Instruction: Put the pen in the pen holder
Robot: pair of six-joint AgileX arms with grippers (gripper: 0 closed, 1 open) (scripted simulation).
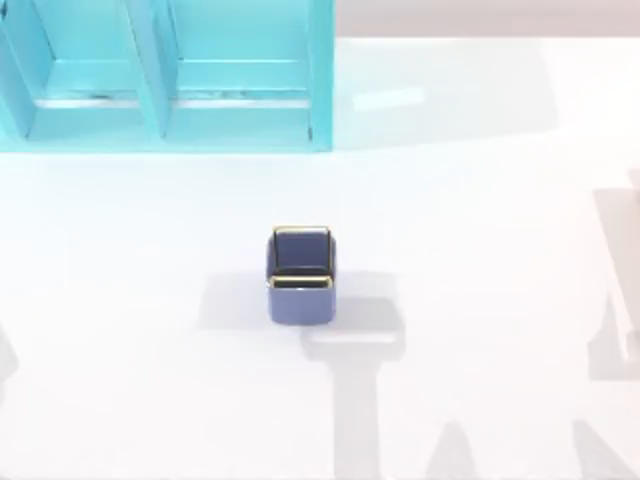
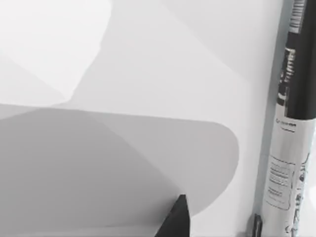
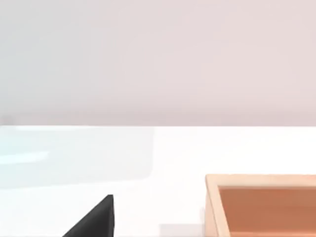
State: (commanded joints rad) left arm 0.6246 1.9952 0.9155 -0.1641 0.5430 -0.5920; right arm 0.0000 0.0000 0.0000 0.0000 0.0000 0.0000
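The pen (image 2: 289, 123) lies near the left pincer's fingertip (image 2: 177, 219).

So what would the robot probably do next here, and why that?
Probably the left gripper should ease toward the pen and line up on its barrel. The left wrist view shows the pen lying on the table, ungripped, while the pen holder stands upright, with no pen sticking out of it.

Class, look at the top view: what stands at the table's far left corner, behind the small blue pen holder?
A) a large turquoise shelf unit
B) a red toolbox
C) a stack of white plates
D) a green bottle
A: the turquoise shelf unit fills the far left corner of the table, with the pen holder standing well in front of it near the middle.
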